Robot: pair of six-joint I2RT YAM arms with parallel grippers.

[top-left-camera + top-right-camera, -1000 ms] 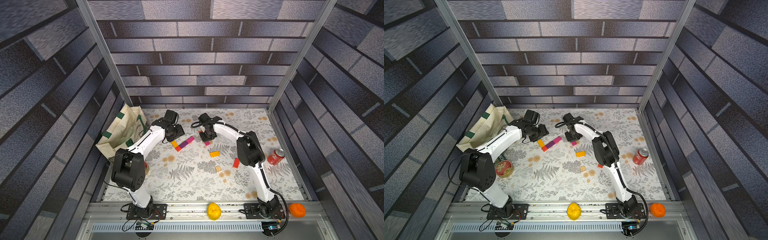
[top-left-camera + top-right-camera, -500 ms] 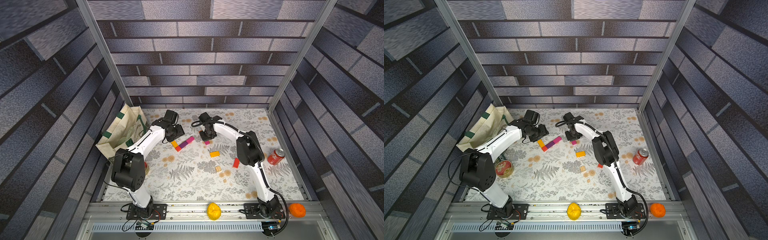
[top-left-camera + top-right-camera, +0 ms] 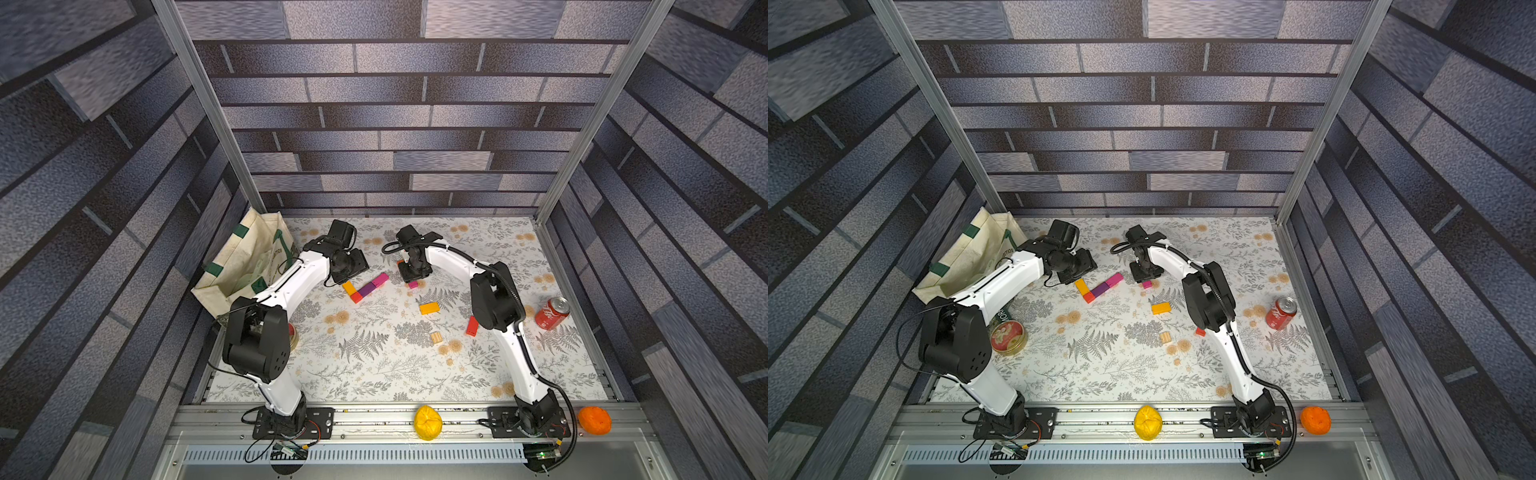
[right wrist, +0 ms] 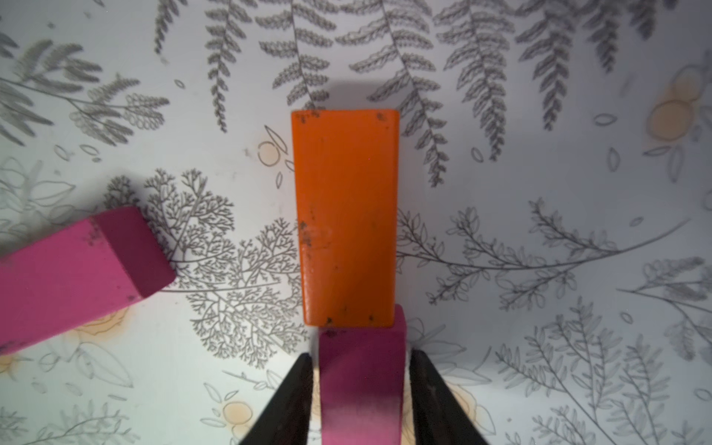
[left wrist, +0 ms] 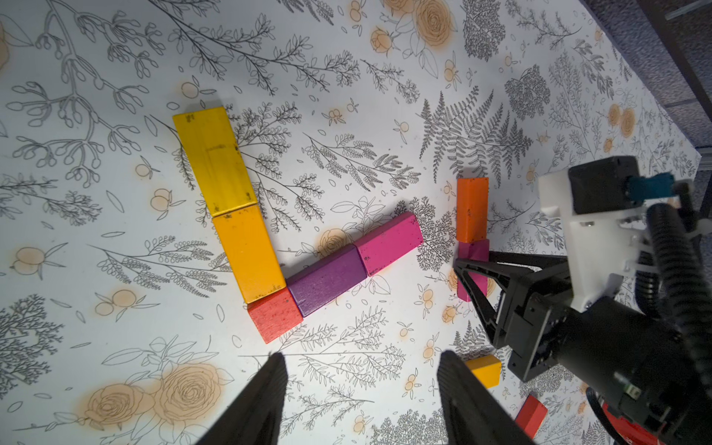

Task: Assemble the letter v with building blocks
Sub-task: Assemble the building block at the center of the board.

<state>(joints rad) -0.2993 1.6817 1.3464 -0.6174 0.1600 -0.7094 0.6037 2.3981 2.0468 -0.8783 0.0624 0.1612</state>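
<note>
While loose wood cube (image 3: 436, 337), red block (image 3: 471, 326) and amber block (image 3: 429, 308) lie nearest on bench (image 3: 374, 374), letter v (image 5: 304, 289) stands further: yellow-amber row (image 5: 231, 200), purple-magenta row (image 5: 358, 258), meeting at red corner (image 5: 275, 314). Left claw (image 5: 362, 354) released, empty, near that corner. Right claw (image 4: 362, 354) released, straddling small magenta block (image 4: 362, 385), thin gaps both sides; orange block (image 4: 346, 215) touches its far end.

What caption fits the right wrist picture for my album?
Open jaws of the right gripper straddle a magenta block that touches an orange block.
</note>
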